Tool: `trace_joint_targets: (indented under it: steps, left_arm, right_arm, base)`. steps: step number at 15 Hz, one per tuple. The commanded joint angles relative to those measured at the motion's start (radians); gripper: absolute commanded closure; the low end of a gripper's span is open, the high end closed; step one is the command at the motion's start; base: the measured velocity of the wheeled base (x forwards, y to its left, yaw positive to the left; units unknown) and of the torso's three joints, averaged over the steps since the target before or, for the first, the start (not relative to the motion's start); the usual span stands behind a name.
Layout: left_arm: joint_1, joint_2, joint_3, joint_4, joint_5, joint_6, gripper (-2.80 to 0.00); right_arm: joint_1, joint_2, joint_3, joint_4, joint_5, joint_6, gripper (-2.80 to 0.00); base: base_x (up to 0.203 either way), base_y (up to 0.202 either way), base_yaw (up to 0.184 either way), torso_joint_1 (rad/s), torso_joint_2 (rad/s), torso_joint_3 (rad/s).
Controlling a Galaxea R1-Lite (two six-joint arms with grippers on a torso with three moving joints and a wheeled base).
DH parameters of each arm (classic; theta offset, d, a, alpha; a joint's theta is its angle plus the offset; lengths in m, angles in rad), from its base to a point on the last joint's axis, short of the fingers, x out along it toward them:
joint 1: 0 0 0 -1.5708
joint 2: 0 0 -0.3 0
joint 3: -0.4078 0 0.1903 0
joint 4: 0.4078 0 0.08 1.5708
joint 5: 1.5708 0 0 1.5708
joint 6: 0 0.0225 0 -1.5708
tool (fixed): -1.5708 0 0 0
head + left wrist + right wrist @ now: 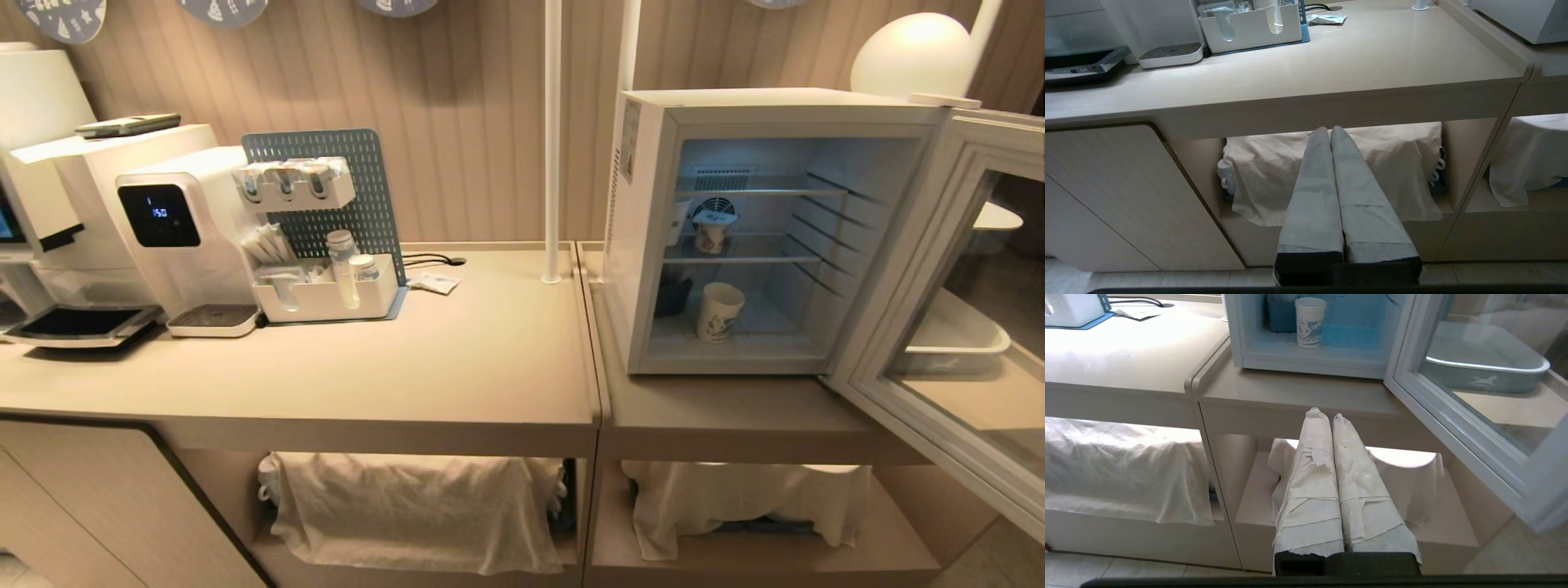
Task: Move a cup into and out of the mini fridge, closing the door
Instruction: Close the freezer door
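cup (721, 310), small white paper with blue horse print, upright on floor of white box-shaped mini fridge (645, 245), its glass-windowed door (939, 327) swung open at 3 o'clock. left gripper (1329, 130) and right gripper (1325, 415) both pressed together, empty, low before the counter (457, 359).

Left claw (1331, 130) grey-taped, right claw (1326, 414) white-wrapped

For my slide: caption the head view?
Small white paper cup stands inside the open white box-shaped mini fridge, glass door swung wide.

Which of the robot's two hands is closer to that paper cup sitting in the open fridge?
The right. The right gripper hangs below the counter edge just in front of the mini fridge, with the cup straight ahead. The left gripper hangs farther left, before the neighbouring counter.
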Motion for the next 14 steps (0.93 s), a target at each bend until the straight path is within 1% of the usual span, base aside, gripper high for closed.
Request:
trace_joint_targets:
  steps: [1, 4, 9, 14]
  left_arm:
    - [0.000, 0.000, 0.000, 0.001, -0.001, 0.000, 0.00]
    - [0.000, 0.000, 0.000, 0.000, -0.003, 0.006, 0.00]
    - [0.000, 0.000, 0.000, 0.001, -0.002, -0.005, 0.00]
    - [0.000, 0.000, 0.000, 0.001, -0.002, -0.003, 0.00]
  right_arm:
    - [0.000, 0.001, 0.002, -0.001, 0.001, -0.002, 0.00]
    - [0.000, 0.001, 0.002, -0.001, 0.001, -0.002, 0.00]
    - [0.000, 0.001, 0.002, -0.001, 0.001, -0.002, 0.00]
    - [0.000, 0.001, 0.002, -0.001, 0.001, -0.002, 0.00]
  base:
    - [-0.094, 0.000, -0.003, -0.002, -0.01, 0.004]
    - [0.000, 0.000, 0.000, 0.000, 0.00, 0.000]
    - [0.000, 0.000, 0.000, 0.000, 0.00, 0.000]
    - [0.000, 0.000, 0.000, -0.047, 0.12, 0.058]
